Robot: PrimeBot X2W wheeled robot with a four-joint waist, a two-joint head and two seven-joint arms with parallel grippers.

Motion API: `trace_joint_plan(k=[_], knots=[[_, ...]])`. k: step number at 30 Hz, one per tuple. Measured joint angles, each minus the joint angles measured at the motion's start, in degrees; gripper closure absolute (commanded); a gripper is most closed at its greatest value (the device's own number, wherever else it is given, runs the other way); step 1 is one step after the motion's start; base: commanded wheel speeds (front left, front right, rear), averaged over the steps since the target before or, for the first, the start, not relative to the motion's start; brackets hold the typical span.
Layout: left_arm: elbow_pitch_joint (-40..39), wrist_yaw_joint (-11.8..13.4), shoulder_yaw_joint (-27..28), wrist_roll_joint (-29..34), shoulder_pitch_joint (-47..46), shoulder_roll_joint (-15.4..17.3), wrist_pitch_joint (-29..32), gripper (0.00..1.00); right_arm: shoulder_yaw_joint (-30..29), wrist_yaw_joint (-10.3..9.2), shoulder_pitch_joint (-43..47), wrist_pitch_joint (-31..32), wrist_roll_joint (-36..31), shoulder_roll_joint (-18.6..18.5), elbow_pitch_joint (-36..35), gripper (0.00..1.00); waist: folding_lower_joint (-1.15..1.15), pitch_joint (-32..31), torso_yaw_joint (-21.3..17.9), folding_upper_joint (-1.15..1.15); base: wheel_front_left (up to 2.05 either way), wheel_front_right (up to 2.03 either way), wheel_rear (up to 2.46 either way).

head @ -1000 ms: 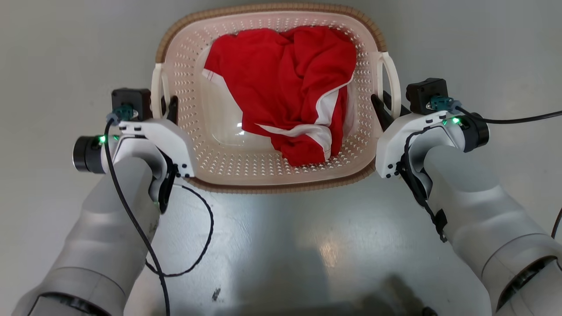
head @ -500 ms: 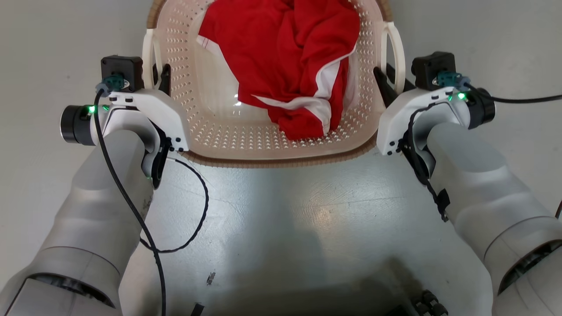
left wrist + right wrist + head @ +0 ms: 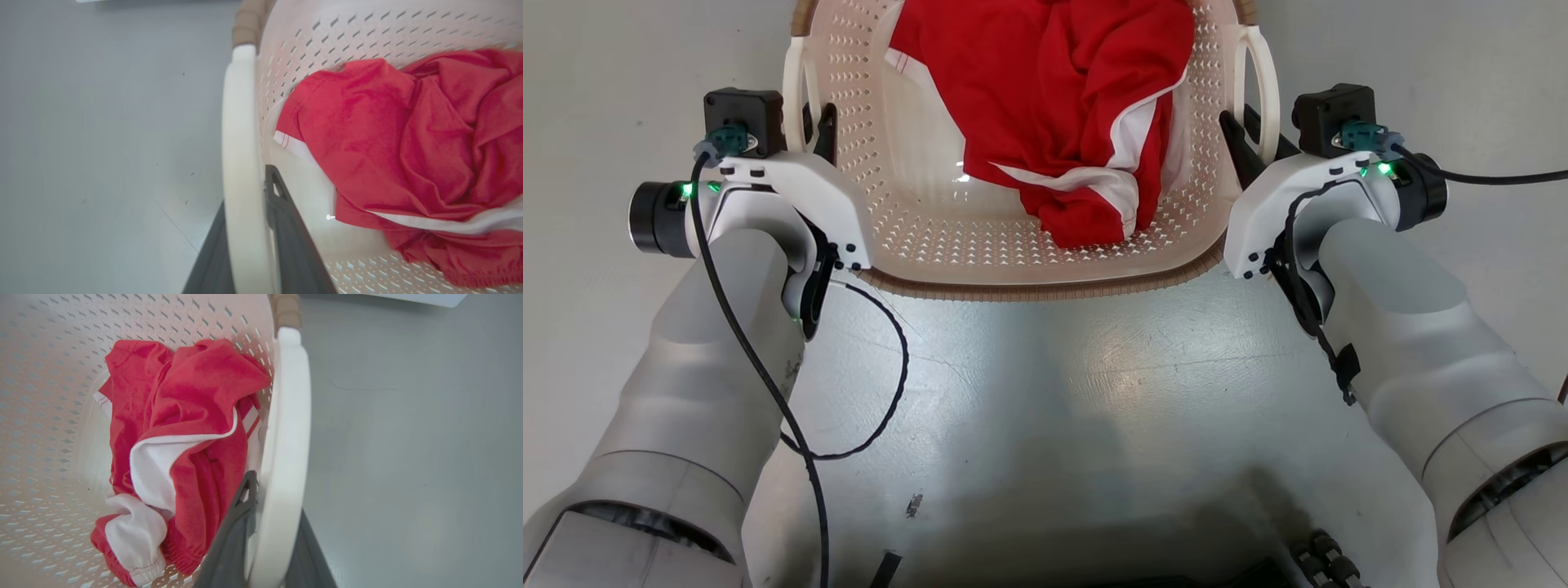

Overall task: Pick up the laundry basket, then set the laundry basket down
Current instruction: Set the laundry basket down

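Laundry basket (image 3: pixel 931 237) comes first: it sits higher in the head view than a second ago and looks larger, and its far brown rim is now cut off by the top edge. The floor (image 3: pixel 605 65) marks have slid up too, so part of this is our head moving. The basket has shifted more than the floor has, so we judge that the lowering is under way and the basket is clear of the ground or nearly so. It hangs straight ahead of us between our two arms, roughly level.

The red and white garment (image 3: pixel 1054 106) lies bunched in the same spot inside, so the load has not slid.

The left handle (image 3: pixel 794 98) and right handle (image 3: pixel 1262 90) stand upright at the basket's sides, as they did before.

Our left gripper (image 3: pixel 815 124) straddles its loop. In the left wrist view its dark fingers (image 3: pixel 286 228) press either side of the white bar (image 3: pixel 241 163), clamped on it. Our right gripper (image 3: pixel 1250 126) does the same, its fingers (image 3: pixel 233 539) closed around the right loop (image 3: pixel 286 457).

Both grips look unchanged, so we think the setting down is nearly done and the letting go is what remains.
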Motion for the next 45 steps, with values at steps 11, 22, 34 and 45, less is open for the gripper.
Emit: trace_joint_plan(k=[11, 22, 34, 45], knots=[[0.3, -0.2, 1.0, 1.4, -0.5, -0.2, 0.0, 1.0, -0.6, 0.0, 0.0, 0.0, 0.0, 0.0, 0.0, 1.0, 0.0, 0.9, -0.6, 0.0, 0.0, 0.0, 0.0], [0.4, -0.4, 1.7, 2.9, -1.1, -0.1, 0.0, 1.0, -0.8, 0.01, 0.0, 0.0, 0.0, 0.1, 0.0, 1.0, 0.0, 1.2, -1.0, 0.0, 0.0, 0.0, 0.0], [0.5, -0.5, 2.6, 3.5, -1.5, -0.5, 0.0, 1.0, -2.7, 0.02, 0.0, 0.0, -1.4, 0.0, 0.0, 1.0, 0.0, 1.5, -0.8, 0.0, 0.0, 0.0, 0.0], [1.1, -0.4, 3.7, 4.3, -1.7, -0.4, -0.1, 0.0, -7.8, 0.49, 0.0, 0.0, -7.7, -0.1, 0.0, 0.0, 0.0, 1.4, -0.7, 0.0, 0.0, 0.0, 0.0]])
